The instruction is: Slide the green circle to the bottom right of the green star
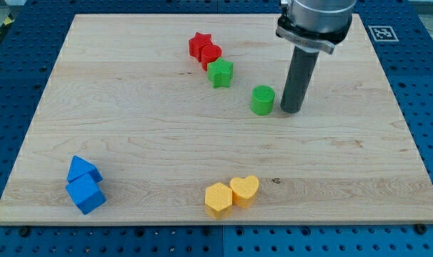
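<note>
The green circle point(262, 100) is a short cylinder on the wooden board, to the lower right of the green star point(220, 73). A gap of bare wood separates the two. My tip point(290, 110) rests on the board just to the right of the green circle, very close to its side; I cannot tell if it touches. The dark rod rises from there to the arm's grey end at the view's top.
A red star point(199, 45) and a red block point(210, 55) sit touching, up-left of the green star. A yellow hexagon point(218, 199) and yellow heart point(244, 190) lie at the bottom middle. Two blue blocks point(84, 185) sit bottom left. The board's edge point(216, 225) borders blue pegboard.
</note>
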`<state>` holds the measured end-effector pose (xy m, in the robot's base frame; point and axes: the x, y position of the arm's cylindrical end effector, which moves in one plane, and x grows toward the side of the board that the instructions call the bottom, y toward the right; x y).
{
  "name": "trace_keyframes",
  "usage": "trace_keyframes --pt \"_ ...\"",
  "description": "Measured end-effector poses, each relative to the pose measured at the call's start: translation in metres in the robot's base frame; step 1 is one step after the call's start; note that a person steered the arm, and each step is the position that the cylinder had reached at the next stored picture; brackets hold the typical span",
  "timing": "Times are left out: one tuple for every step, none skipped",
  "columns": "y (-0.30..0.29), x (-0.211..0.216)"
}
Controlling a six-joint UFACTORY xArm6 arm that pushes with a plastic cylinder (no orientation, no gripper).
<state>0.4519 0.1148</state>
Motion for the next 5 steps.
trace_keyframes --pt "-0.017 0.005" --pt "-0.046 -0.001" --pt "-0.065 -0.006" --pt "-0.065 0.002" --pt "-0.065 0.008"
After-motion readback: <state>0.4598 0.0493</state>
